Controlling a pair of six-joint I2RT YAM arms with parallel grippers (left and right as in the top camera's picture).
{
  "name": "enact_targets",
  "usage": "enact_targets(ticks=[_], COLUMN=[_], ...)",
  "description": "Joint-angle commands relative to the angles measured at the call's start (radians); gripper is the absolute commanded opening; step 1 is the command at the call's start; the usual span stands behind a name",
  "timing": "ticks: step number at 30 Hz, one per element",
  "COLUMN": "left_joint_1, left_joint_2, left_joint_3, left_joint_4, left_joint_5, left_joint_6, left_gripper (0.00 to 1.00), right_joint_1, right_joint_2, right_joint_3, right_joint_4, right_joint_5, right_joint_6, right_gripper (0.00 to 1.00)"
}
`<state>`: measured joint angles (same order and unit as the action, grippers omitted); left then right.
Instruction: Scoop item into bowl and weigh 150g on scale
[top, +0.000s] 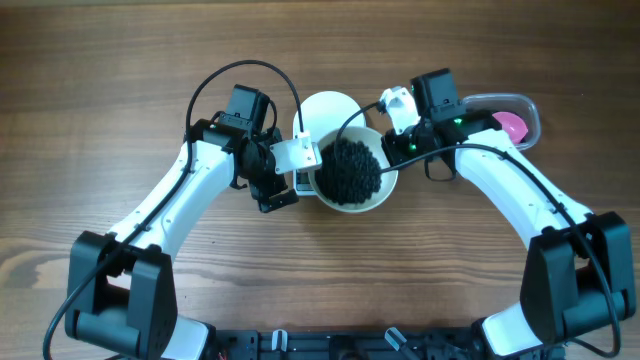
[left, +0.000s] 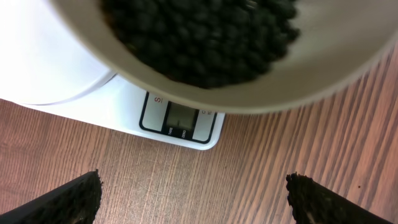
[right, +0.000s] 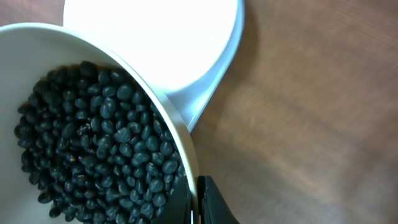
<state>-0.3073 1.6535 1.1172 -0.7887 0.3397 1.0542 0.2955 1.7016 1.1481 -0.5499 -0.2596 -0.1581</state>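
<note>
Gripper on the right (right: 198, 202): clamped shut on the rim of a cream bowl (right: 37, 50), the rim pinched between its fingers at the lower edge of the wrist view. Left gripper (left: 196, 202): spread wide, holding nothing, aimed at the display end of the scale (left: 124, 102), both dark fingertips (left: 68, 199) over bare counter (left: 280, 155) and clear of everything.

Around them: the empty round white platform of the scale, bright and bare. Cream bowl overlapping its near rim from above in the overhead view and covering much of the scale. Hard to tell whether resting on the scale or held just off it. Only the scale's front strip showing past it, with the grey display (left: 181, 116) right under the cream bowl's edge, digits too blurred to read. Off to the right, behind the right arm, a clear plastic tub (top: 527, 108) with something pink (top: 510, 125) inside.

Black beans (right: 93, 143): small, round, slightly glossy, heaped loose in the cream bowl. Bottom fully covered, pile climbing partway up the wall, a broad pale band bare below the rim.

Counter of mid-brown wood, grain running side to side, a darker knot near the lower left corner of the overhead view. Wood filling every view out to the edges.
</note>
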Motion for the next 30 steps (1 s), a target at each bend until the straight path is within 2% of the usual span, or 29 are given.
enact_targets(ticks=[1, 7, 13, 30], left_joint_1=[-0.003, -0.003, -0.003, -0.003], left_joint_2=[0.012, 0.012, 0.012, 0.012], left_joint_3=[-0.004, -0.004, -0.004, -0.004], left_joint_4=[0.000, 0.000, 0.000, 0.000], left_joint_5=[0.019, 0.019, 0.019, 0.019], left_joint_6=[0.016, 0.016, 0.016, 0.016], left_gripper=[1.00, 1.00, 1.00, 1.00], right_joint_1=[-0.005, -0.005, -0.005, -0.004], right_joint_2=[-0.030, -0.007, 0.023, 0.141], right_joint_3=[0.031, 0.030, 0.030, 0.030], right_joint_4=[0.088, 0.154, 0.297, 0.494], right_joint_5=[-0.016, 0.001, -0.029, -0.036], right_joint_6=[0.005, 0.100, 0.214, 0.273], right_gripper=[0.04, 0.04, 0.04, 0.04])
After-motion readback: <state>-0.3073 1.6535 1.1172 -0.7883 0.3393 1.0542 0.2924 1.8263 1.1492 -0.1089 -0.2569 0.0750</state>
